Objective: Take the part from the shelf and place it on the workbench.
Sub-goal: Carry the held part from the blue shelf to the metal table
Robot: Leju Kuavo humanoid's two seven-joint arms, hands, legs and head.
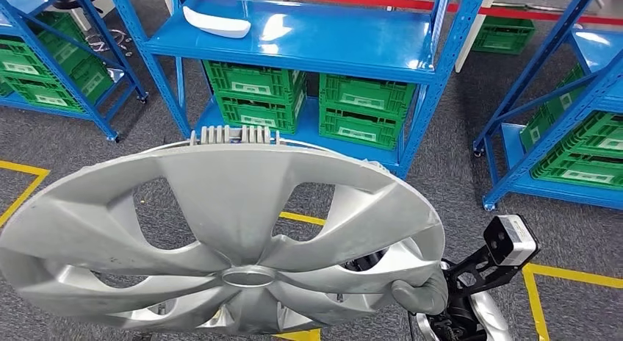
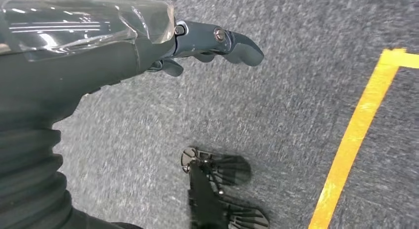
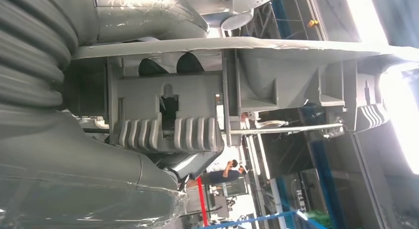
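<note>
A large silver wheel cover (image 1: pixel 228 231) fills the lower half of the head view, face toward me and tilted. My right hand (image 1: pixel 422 293) grips its rim at the lower right, thumb on the front. In the right wrist view my right hand (image 3: pixel 99 160) clamps the edge of the wheel cover (image 3: pixel 276 76), whose ribbed back and clips show, with dark fingertips (image 3: pixel 168 65) behind the rim. My left hand (image 2: pixel 197 46) hangs over the grey carpet with its fingers apart and nothing in it.
A blue shelf (image 1: pixel 330 40) stands ahead with a white part (image 1: pixel 217 23) on top and green crates (image 1: pixel 364 109) below. More blue racks stand at left (image 1: pixel 51 62) and right (image 1: pixel 558 128). Yellow floor lines (image 1: pixel 540 297) cross the carpet.
</note>
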